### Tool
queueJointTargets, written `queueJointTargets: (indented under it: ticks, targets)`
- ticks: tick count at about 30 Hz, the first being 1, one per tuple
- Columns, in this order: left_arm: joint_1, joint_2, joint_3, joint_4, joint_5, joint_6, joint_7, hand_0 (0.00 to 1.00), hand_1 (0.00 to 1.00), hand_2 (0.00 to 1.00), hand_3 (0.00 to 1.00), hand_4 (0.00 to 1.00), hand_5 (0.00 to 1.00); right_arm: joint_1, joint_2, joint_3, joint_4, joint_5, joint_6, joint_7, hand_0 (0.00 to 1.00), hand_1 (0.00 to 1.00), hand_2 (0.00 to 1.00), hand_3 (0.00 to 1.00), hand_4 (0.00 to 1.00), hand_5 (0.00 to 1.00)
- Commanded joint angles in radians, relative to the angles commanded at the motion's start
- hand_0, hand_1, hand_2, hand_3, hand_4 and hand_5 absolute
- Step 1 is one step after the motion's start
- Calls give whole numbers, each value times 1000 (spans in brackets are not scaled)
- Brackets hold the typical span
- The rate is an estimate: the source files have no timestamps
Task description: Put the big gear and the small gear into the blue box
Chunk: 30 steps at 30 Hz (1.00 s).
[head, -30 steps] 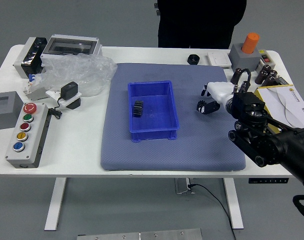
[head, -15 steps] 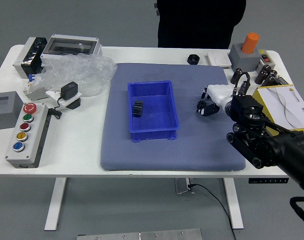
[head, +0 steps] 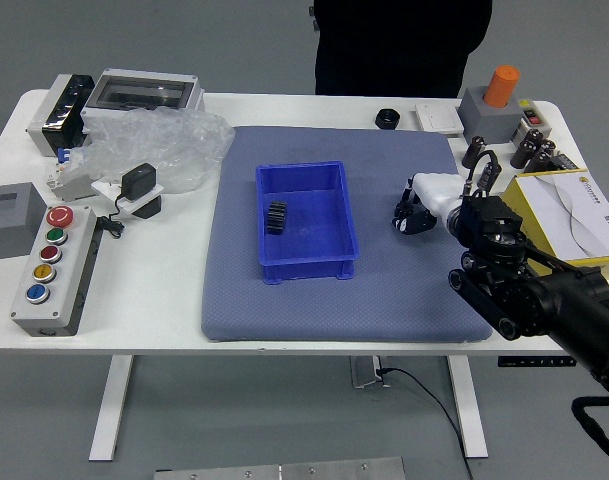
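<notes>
"Where are the gears?"

"From the head view, a dark ribbed gear (head: 276, 217) lies inside the blue box (head: 327, 265), mid-frame. Big or small, I can't say. The other may be hidden at the right hand (head: 431, 198), right of centre."

"Gripping it, is it?"

"Can't tell from here. If it is, I'd firm up the hold, lift straight up, well over the box's right wall, then lower it slowly into the right half so the gears don't knock."
</notes>
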Motion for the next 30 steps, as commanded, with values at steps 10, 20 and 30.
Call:
queueJointTargets:
  ticks: [10, 20, 30]
  targets:
    - [0, -2, 0, 0, 0, 0, 0, 842, 805, 811, 846, 719, 272, -6, 10, 6, -12, -11, -16, -3, 637, 520, 603, 652, 555, 279]
    - [0, -2, 1, 0, -1, 0, 0, 841, 805, 810, 845, 720, 271, -12, 15, 11, -13, -20, -34, -4, 665, 486, 533, 625, 629, 158]
    - [0, 0, 2, 0, -1, 0, -1, 842, 805, 810, 846, 721, 273, -16, 10, 42, 12, -27, -57, -8, 658, 462, 499, 607, 647, 133]
